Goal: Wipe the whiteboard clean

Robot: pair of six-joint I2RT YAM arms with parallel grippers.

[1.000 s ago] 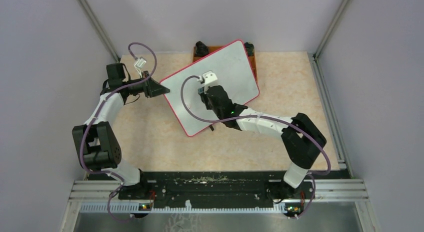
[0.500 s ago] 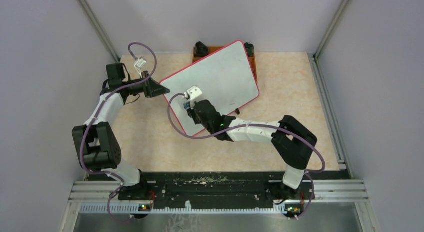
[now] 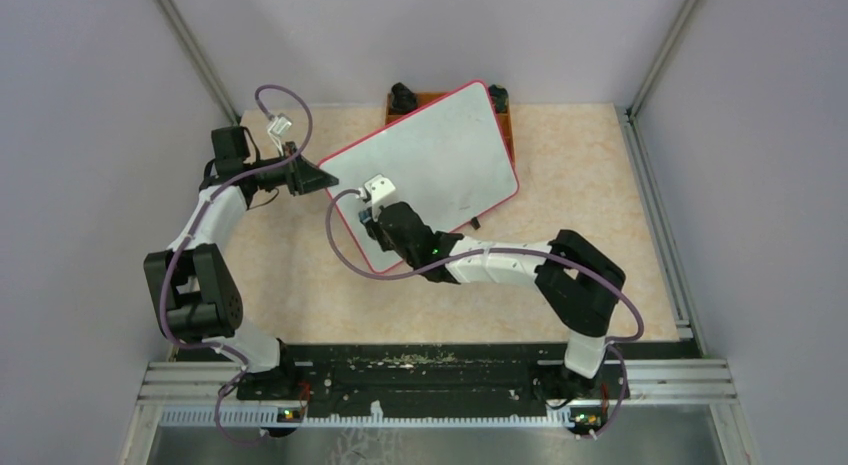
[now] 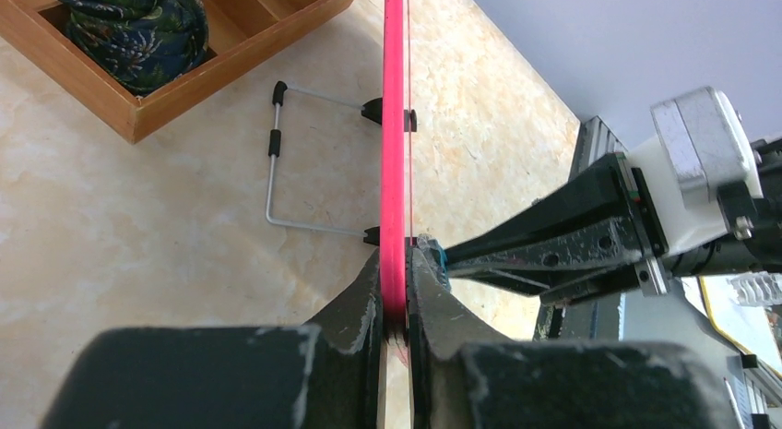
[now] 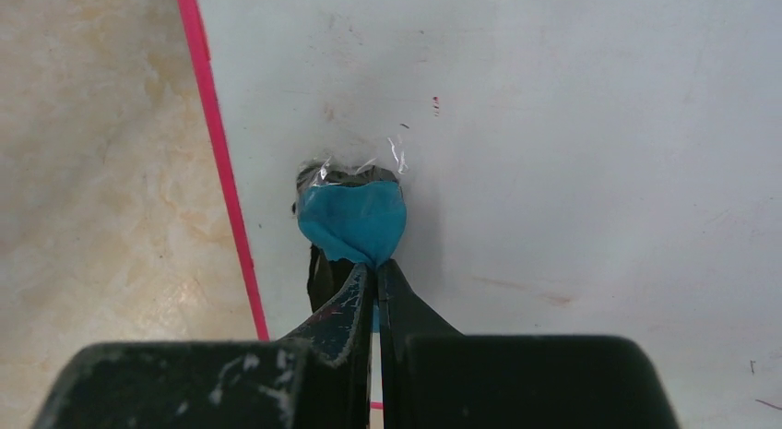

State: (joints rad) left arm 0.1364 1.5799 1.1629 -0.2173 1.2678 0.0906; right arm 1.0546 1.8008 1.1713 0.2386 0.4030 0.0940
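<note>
My left gripper (image 4: 395, 263) pinched the whiteboard (image 3: 440, 155) by its rim to steady it while my right gripper (image 5: 373, 268) pressed its tightly clamped blue pad (image 5: 353, 221) against the face.

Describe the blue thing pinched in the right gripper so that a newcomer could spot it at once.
Find the large red-rimmed whiteboard. Close to its rim, the right gripper pinches a small wad against the white surface. It is the only bright blue thing there, topped with grey fuzz and a scrap of clear film.
</note>
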